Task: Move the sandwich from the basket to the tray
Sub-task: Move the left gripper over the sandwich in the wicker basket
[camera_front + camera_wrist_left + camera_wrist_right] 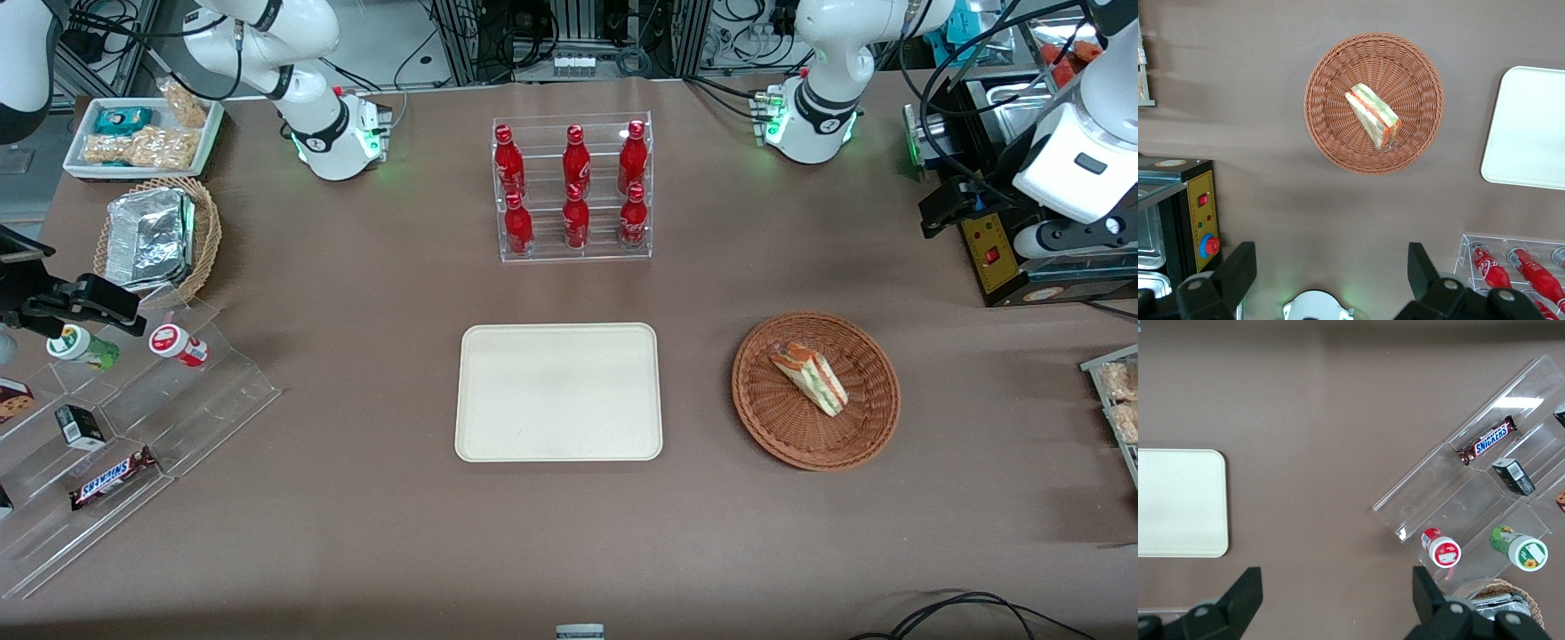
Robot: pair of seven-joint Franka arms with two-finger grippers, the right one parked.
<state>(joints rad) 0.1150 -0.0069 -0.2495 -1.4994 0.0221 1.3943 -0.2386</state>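
The sandwich, a white-bread wedge with red, orange and green layers, lies in the round reddish-brown basket. The cream tray lies bare beside the basket, toward the parked arm's end. My left gripper hangs high above the table, farther from the front camera than the basket and toward the working arm's end. In the left wrist view the gripper is open with nothing between its fingers. That view also shows the sandwich, the basket and a corner of the tray.
A clear rack of red bottles stands farther from the front camera than the tray. A black box with a yellow panel sits under the gripper. A stepped acrylic display, a foil-filled tan basket and a white snack tray lie toward the parked arm's end.
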